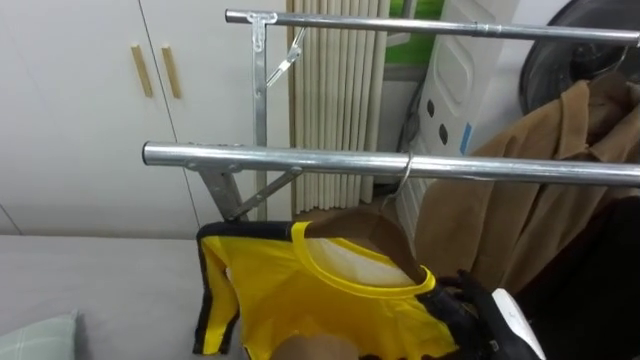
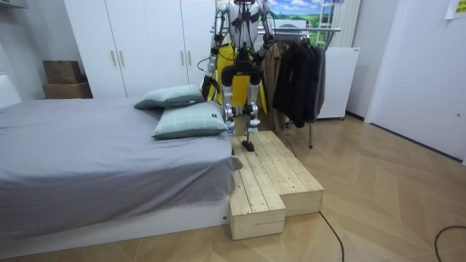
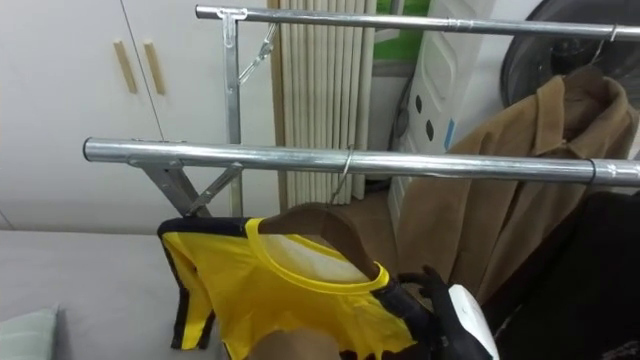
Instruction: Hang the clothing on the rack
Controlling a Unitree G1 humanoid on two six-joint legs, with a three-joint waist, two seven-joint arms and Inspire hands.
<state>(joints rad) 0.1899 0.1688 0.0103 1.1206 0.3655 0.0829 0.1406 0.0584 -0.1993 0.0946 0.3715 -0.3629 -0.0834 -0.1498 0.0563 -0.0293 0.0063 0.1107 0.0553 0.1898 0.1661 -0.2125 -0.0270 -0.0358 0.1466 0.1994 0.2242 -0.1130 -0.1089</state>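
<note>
A slick yellow shirt with black trim (image 1: 300, 300) hangs on a curved brown wooden hanger (image 1: 365, 232), whose wire hook sits over the smooth round steel rail (image 1: 250, 157). The rail is bare to the left, and a tan coat (image 1: 520, 195) crowds the right. The right hand (image 1: 478, 312) is open beside the shirt's shoulder.

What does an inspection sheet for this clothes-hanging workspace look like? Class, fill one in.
surface: wooden platform beside the bed; robot stands on it facing the rack.
job's things: yellow shirt on a wooden hanger, hook over the near rail.
clutter: two pillows on the bed.
hands: right hand at the shirt's shoulder.
cables: black cables on the floor near the platform.
surroundings: brown coat and dark jackets on the rack; white wardrobe.
</note>
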